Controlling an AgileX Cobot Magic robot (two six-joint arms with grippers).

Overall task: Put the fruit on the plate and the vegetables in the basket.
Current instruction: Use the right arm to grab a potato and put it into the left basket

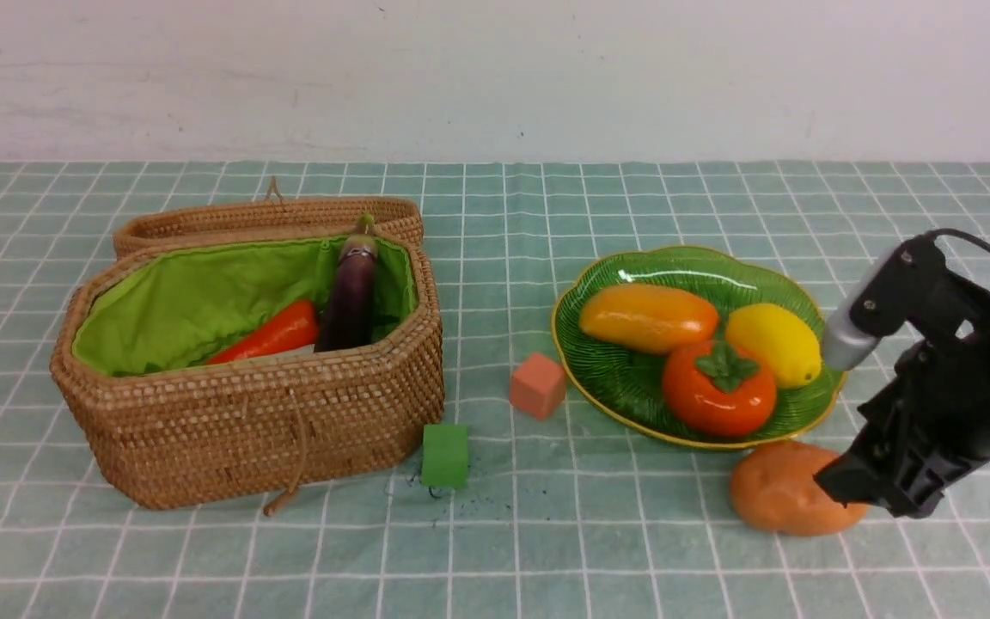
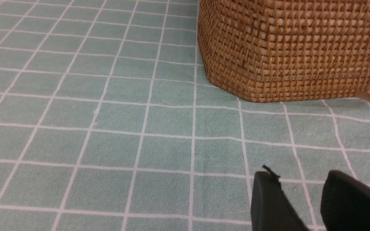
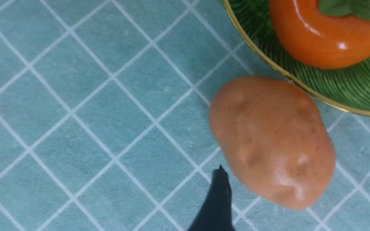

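The tan-brown potato [image 1: 783, 490] lies on the cloth just in front of the green plate [image 1: 624, 378]. The plate holds the mango [image 1: 648, 318], the lemon [image 1: 774, 344] and the persimmon [image 1: 718, 391]. My right gripper [image 1: 847, 490] is open, above the potato's right end. In the right wrist view its fingers hang above the near end of the potato [image 3: 271, 138] without touching it, at the plate's rim [image 3: 348, 93]. The open wicker basket [image 1: 271, 430] holds the eggplant [image 1: 351, 297], the carrot [image 1: 276, 335] and a sliver of white radish [image 1: 293, 351]. My left gripper [image 2: 300, 179] is open and empty.
A pink cube [image 1: 538, 385] and a green cube [image 1: 445, 456] sit on the checked cloth between the basket and the plate. The basket's lid [image 1: 263, 219] lies open behind it. The basket's woven wall [image 2: 294, 48] stands ahead of my left gripper.
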